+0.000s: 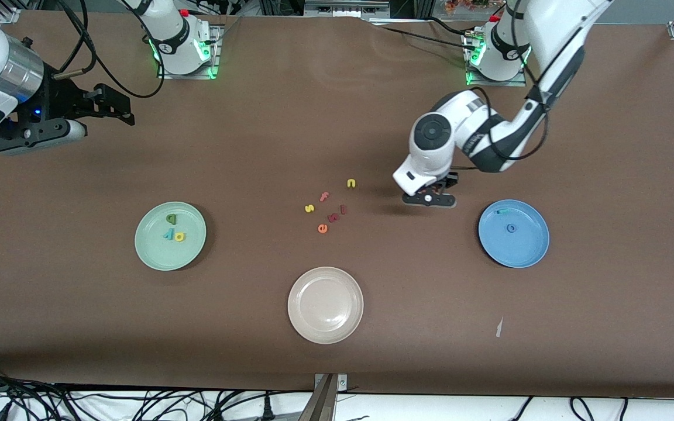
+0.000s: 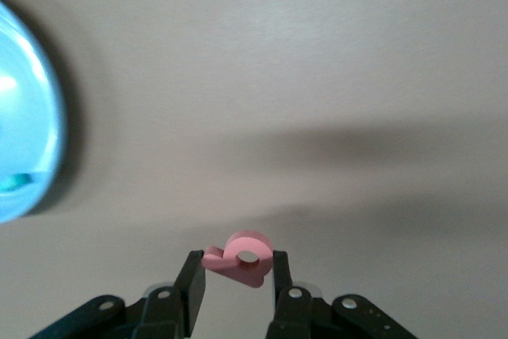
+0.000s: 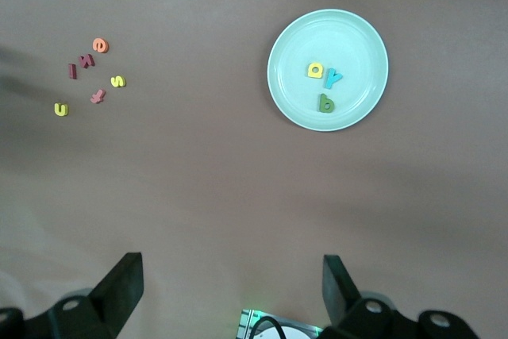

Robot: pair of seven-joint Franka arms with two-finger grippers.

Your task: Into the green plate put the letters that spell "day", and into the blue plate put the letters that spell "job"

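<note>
The left hand (image 1: 430, 197) hangs over the desk (image 1: 255, 146) between the loose letters and the blue plate (image 1: 524, 248); the right hand (image 1: 79, 117) waits, spread wide. In the left wrist view, its fingers (image 2: 193, 279) pinch the pink "b" (image 2: 242, 258) by its edges, flat, stem crosswise: light, squashy foam.

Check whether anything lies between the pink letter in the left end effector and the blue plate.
Nothing visible does. The left end effector holds the pink letter over bare table beside the blue plate; the loose letters lie toward the right arm's end.
</note>
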